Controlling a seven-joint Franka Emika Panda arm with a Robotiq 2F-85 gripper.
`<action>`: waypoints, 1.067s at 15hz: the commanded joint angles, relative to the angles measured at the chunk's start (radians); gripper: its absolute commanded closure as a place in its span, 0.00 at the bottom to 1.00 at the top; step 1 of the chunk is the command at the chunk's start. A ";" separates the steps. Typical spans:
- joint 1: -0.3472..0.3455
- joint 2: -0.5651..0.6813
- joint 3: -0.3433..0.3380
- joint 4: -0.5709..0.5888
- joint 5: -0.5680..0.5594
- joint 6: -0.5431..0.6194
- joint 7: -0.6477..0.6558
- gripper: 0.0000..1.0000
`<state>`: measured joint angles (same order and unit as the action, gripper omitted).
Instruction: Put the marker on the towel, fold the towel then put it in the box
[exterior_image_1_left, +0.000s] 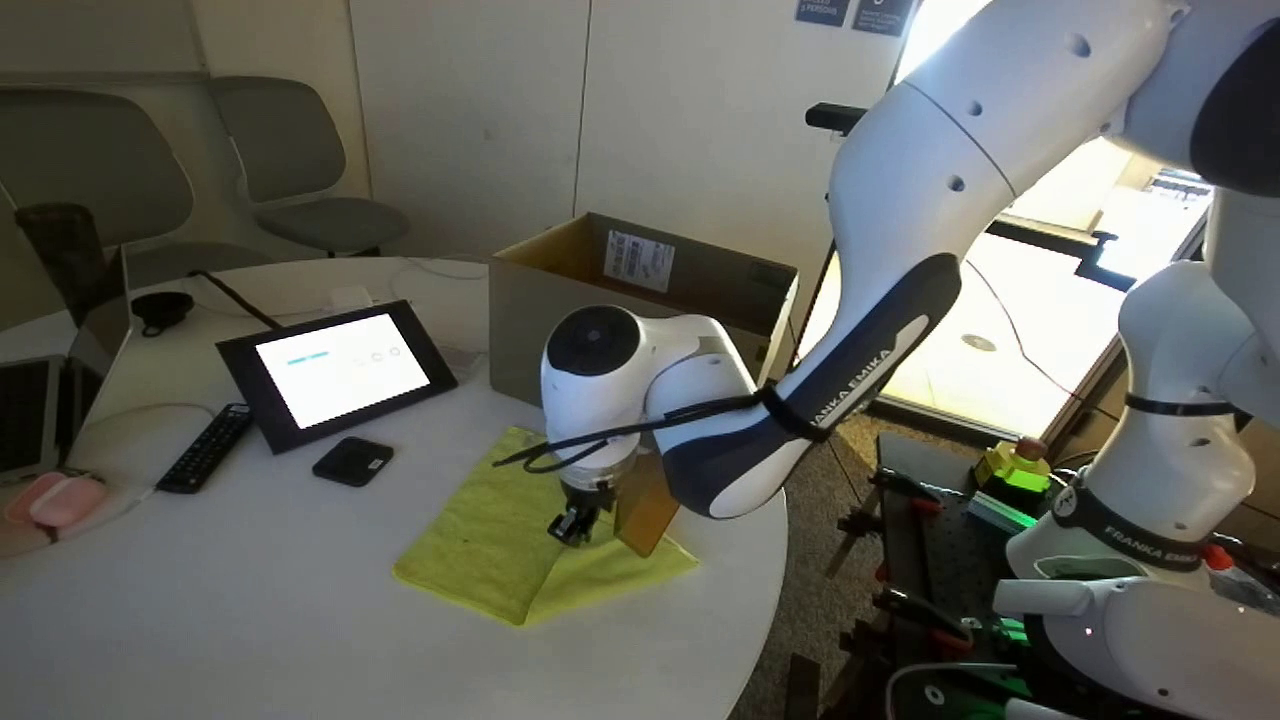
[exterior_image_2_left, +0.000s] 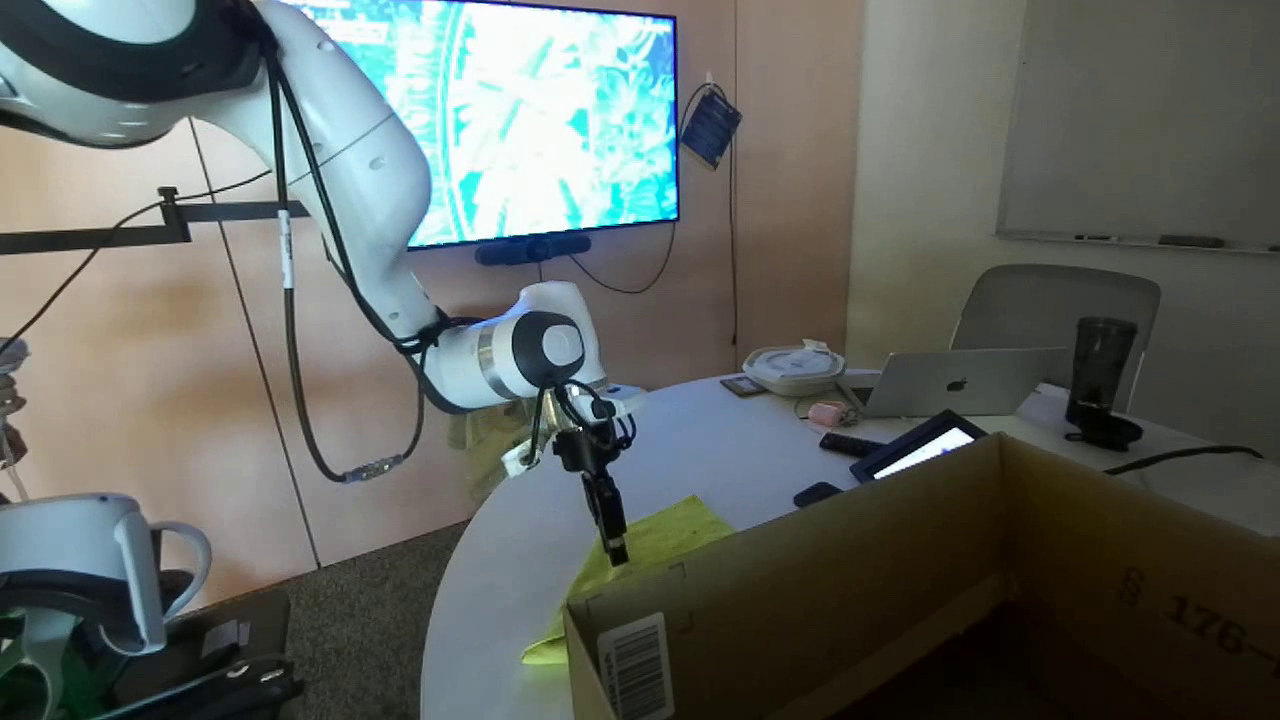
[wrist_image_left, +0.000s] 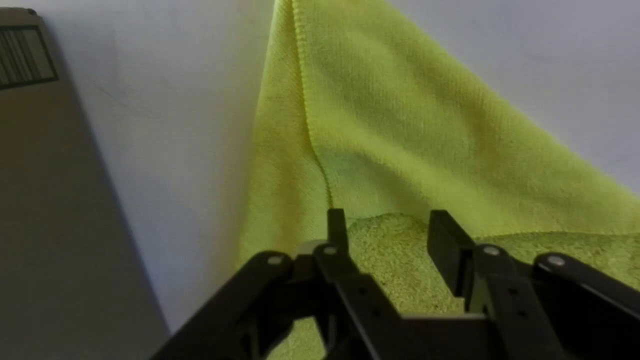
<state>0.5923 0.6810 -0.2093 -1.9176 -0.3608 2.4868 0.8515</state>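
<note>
Room: grey chairs (exterior_image_1_left: 275, 140) stood near a pale wall (exterior_image_1_left: 470, 120), and a lit wall display (exterior_image_2_left: 560, 130) hung in an exterior view.
Table (exterior_image_1_left: 300, 630): white, its curved edge showing in both exterior views.
Towel (exterior_image_1_left: 480, 540): lay yellow-green on the table, one layer turned over another, the hemmed edge showing in the wrist view.
Box (exterior_image_1_left: 520, 330): brown cardboard, stood open-topped just beside the towel, not touching it, a white label (exterior_image_1_left: 639, 260) on its inner wall.
Gripper (wrist_image_left: 385, 220): hung low over the towel, its fingers (wrist_image_left: 337, 227) spread apart, yellow-green showing through the gap; whether they touched it could not be told.
Tablet (exterior_image_1_left: 340, 370): rested with its face glowing, a remote control (exterior_image_1_left: 205, 448) and a black block (exterior_image_1_left: 353, 461) near it.
</note>
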 joint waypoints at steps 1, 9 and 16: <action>-0.046 0.015 0.086 0.136 0.060 -0.146 0.004 0.23; -0.095 0.173 0.213 0.565 0.248 -0.537 0.157 0.00; -0.117 0.365 0.242 0.887 0.338 -0.687 0.285 0.00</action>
<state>0.4977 0.9350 0.0076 -1.2202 -0.0673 1.8820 1.0841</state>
